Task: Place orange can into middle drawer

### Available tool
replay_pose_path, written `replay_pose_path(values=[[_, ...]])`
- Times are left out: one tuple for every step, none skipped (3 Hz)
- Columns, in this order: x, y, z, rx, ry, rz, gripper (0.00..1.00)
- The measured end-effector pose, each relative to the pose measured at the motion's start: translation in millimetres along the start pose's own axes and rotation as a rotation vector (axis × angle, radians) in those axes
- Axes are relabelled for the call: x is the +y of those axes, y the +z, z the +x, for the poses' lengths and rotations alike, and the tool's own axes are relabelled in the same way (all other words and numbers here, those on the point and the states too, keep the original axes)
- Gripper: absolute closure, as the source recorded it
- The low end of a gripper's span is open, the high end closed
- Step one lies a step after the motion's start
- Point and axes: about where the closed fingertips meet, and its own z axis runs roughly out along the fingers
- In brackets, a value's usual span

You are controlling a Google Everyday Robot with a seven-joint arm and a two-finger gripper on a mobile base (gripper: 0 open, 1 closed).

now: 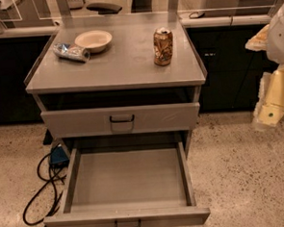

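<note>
Orange can (163, 46) stands on the cabinet top (125, 68); claw (271, 108), cropped at right edge, grip untellable.

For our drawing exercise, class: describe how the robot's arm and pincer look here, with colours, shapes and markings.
The arm, at the right edge, has a rounded white shell. Below it, the pincer, right of the cabinet, is blocky and cream-yellow with a small green dot near its lower end. No cables or sleeves show on the arm.
</note>
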Motion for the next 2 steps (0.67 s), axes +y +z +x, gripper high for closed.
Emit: replay_pose_path(values=[[-0.1,0.0,-0.1,0.000,0.000,0.000,0.00],[-5.6,2.5,-5.8,-0.010,-0.015,0.007,0.00]])
